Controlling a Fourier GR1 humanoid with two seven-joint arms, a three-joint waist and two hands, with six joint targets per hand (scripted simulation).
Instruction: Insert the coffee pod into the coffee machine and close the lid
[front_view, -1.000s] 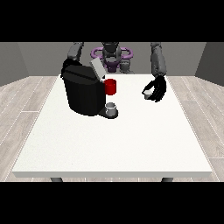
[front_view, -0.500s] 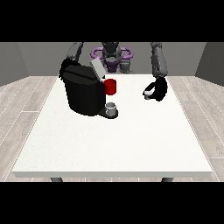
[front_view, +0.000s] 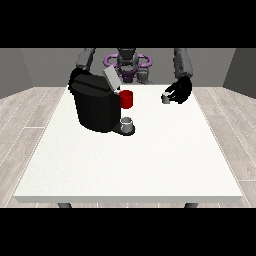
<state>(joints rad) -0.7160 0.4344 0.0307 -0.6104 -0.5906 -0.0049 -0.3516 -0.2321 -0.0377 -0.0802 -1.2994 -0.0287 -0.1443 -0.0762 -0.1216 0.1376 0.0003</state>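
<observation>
The black coffee machine (front_view: 95, 107) stands left of the table's middle, its grey lid (front_view: 110, 79) tilted up and open. A red part (front_view: 126, 99) sticks out of its front, above a grey cup (front_view: 127, 125) on the drip base. The small grey coffee pod (front_view: 165, 98) is held off the table at the back right. The hand at the view's right (front_view: 181, 90) has its fingers curled round the pod. The hand at the view's left (front_view: 75, 76) is dark against the machine's back left corner and mostly hidden.
The white table (front_view: 130, 165) stretches wide toward the camera in front of the machine. The robot's torso (front_view: 127, 65) stands behind the far edge. Grey wooden floor surrounds the table.
The hand at the view's right has risen from near the tabletop, carrying the coffee pod up with it. The machine, cup and other arm have stayed put.
</observation>
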